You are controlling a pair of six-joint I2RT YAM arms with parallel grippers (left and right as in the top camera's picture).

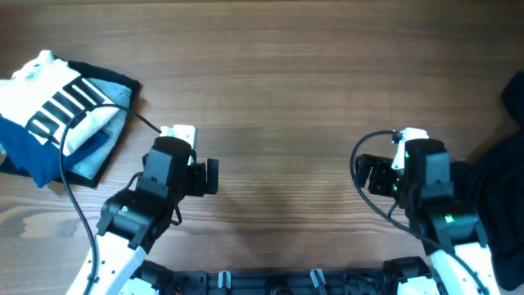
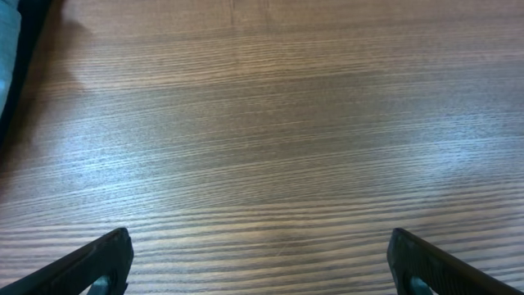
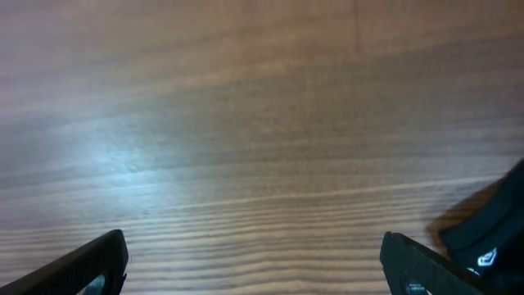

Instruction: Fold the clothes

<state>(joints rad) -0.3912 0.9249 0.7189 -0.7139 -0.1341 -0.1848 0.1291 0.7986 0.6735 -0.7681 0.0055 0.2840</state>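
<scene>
- One wooden table (image 1: 286, 65), with bare grain below and ahead of both claws in the wrist views.
- One pile of clothes (image 1: 82, 131), well off to the left of the left gripper (image 2: 258, 250) and slightly ahead of it, touching neither claw. Four layers counted by colour. Set askew to the table's edge, long axis hard to tell.
- Topmost, one white T-shirt (image 1: 33, 90), with one black print of parallel bars. Row of bars laid on a diagonal, climbing away from the robot as it nears the left claw.
- Beneath, one blue garment (image 1: 24, 152), showing on the side of the pile nearest the robot.
- One pale grey-blue garment (image 1: 102, 123), showing on the side nearest the left claw.
- At the bottom, one black garment (image 1: 123, 82), seen only as a dark border. Glimpsed again at the far left edge of the left wrist view.
- One separate black cloth (image 1: 503, 188), close to the right of the right gripper (image 3: 254, 250), running out of the overhead view. Shape and heading not readable.
- Two arms: left arm (image 1: 131, 209) and right arm (image 1: 446, 217), both reaching forward over bare wood, well apart from each other.
- Left gripper: fingers spread wide, clamped on nothing.
- Right gripper: likewise spread wide, nothing between the fingers.
- One thin black cable (image 1: 64, 164), looping from the left arm across the pile.
</scene>
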